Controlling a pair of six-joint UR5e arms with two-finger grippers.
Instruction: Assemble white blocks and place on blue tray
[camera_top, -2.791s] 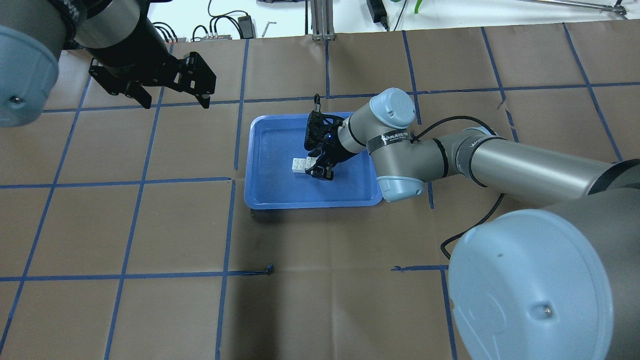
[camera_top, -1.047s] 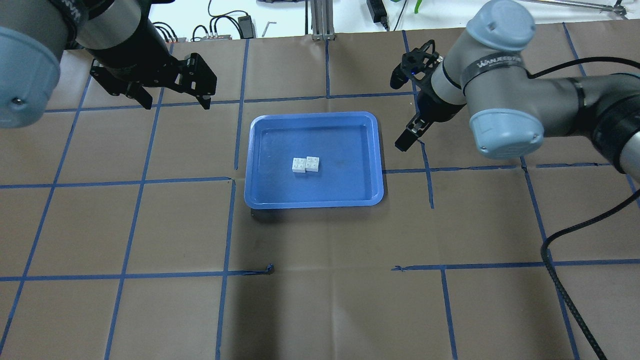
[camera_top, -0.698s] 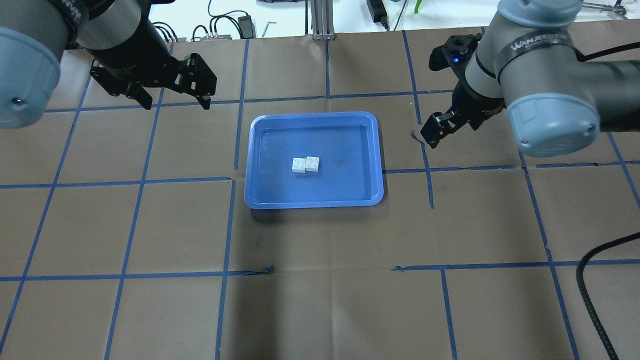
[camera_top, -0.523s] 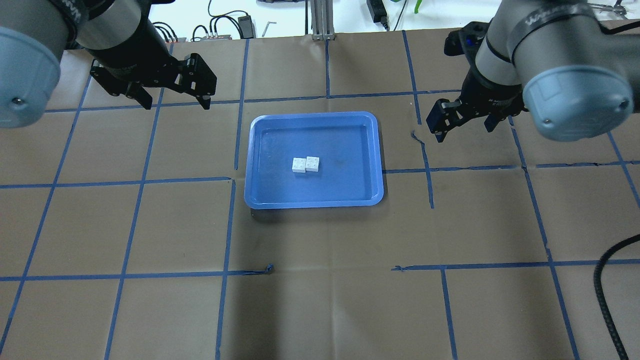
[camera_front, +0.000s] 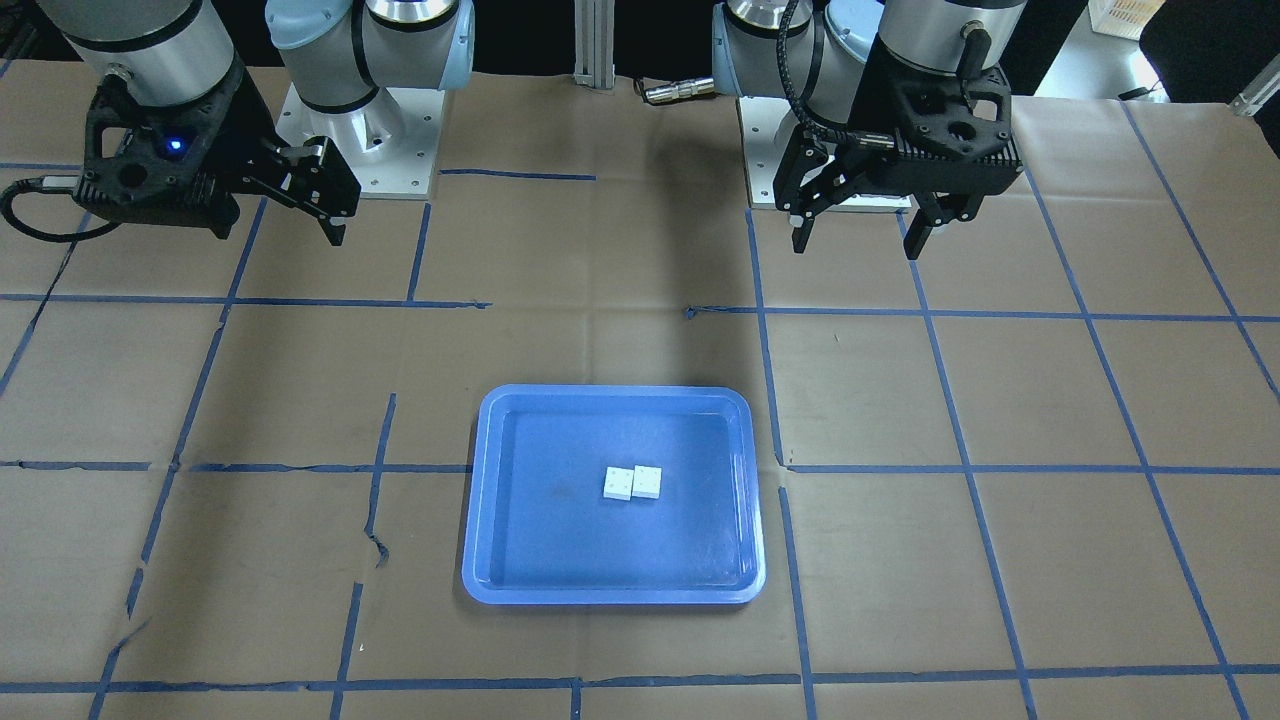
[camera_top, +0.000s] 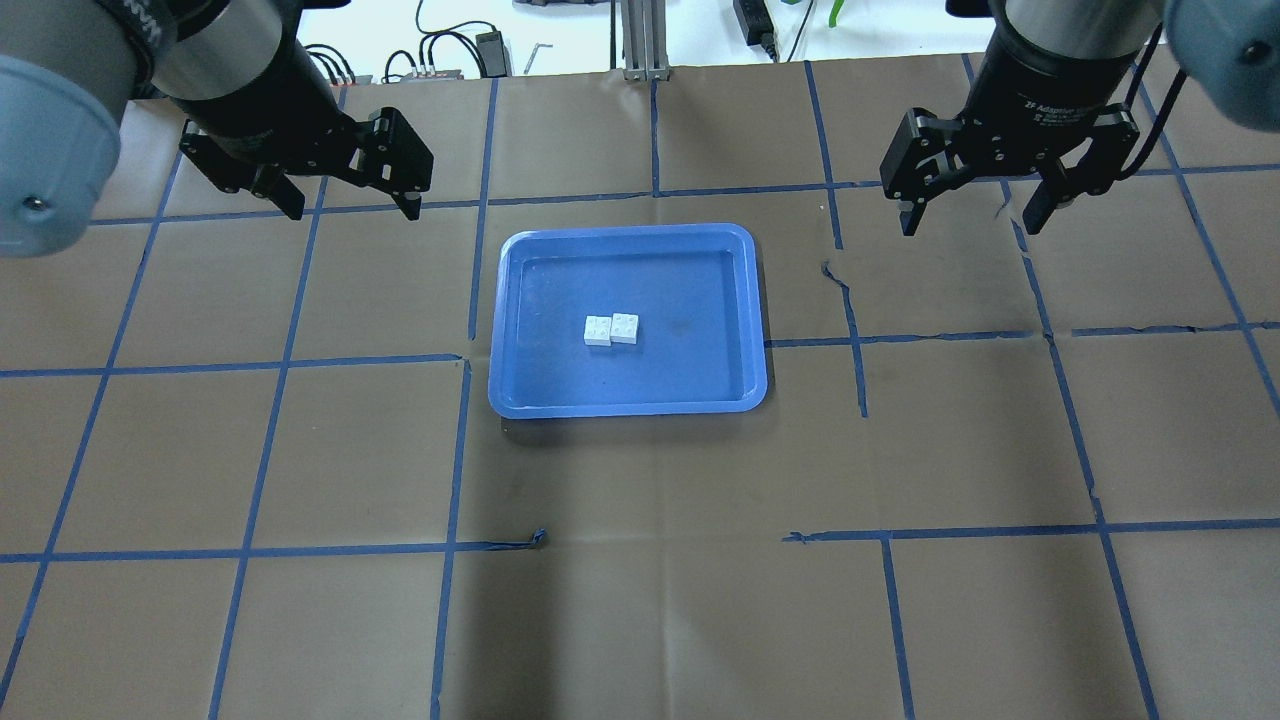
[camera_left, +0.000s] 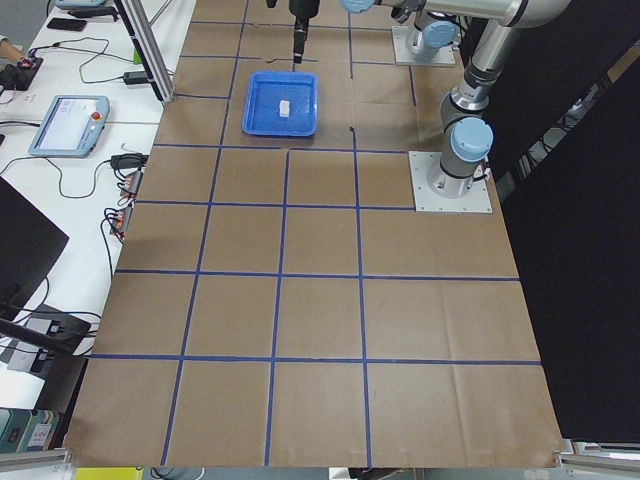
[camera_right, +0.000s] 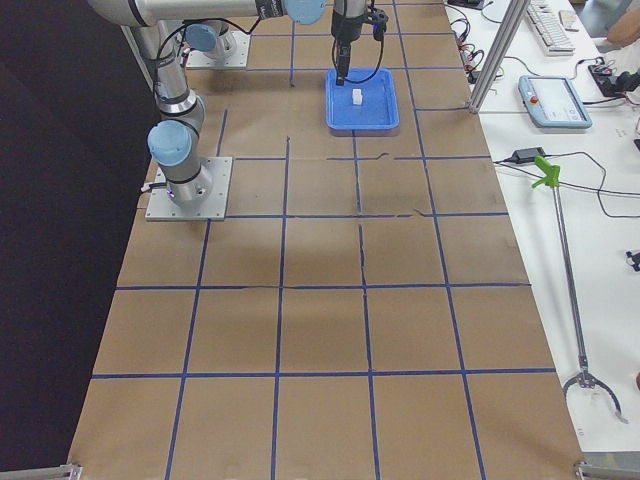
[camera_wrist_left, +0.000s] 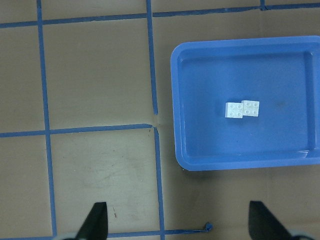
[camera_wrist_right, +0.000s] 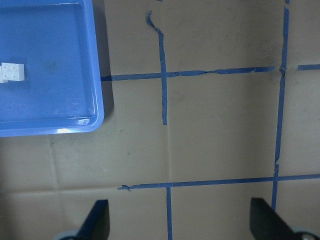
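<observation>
A large flat rectangular blue plastic tray (camera_top: 680, 372) with rounded corners and a low raised rim lies on a table covered in brown paper (camera_top: 640, 600) marked with a grid of blue tape lines. The two small white square plastic bricks (camera_top: 612, 329), each with four round studs on top, rest on the tray's floor close to its middle. They touch side by side, one set slightly out of line with the other. Whether their edges overlap or only meet cannot be told. Nothing grips them. The left arm's black two-finger gripper (camera_top: 355, 212) hangs above the paper off the tray's left side, toward the corner nearest the robot and well apart from the rim. Its fingers are spread wide with nothing between them. The right arm's black two-finger gripper (camera_top: 971, 228) hangs off the tray's right side, likewise toward the near corner and well apart from the rim. It too is released and empty. In the left wrist view the whole tray with its bricks shows ahead of the parted fingertips (camera_wrist_left: 98, 220). In the right wrist view only the right part of the tray shows.
</observation>
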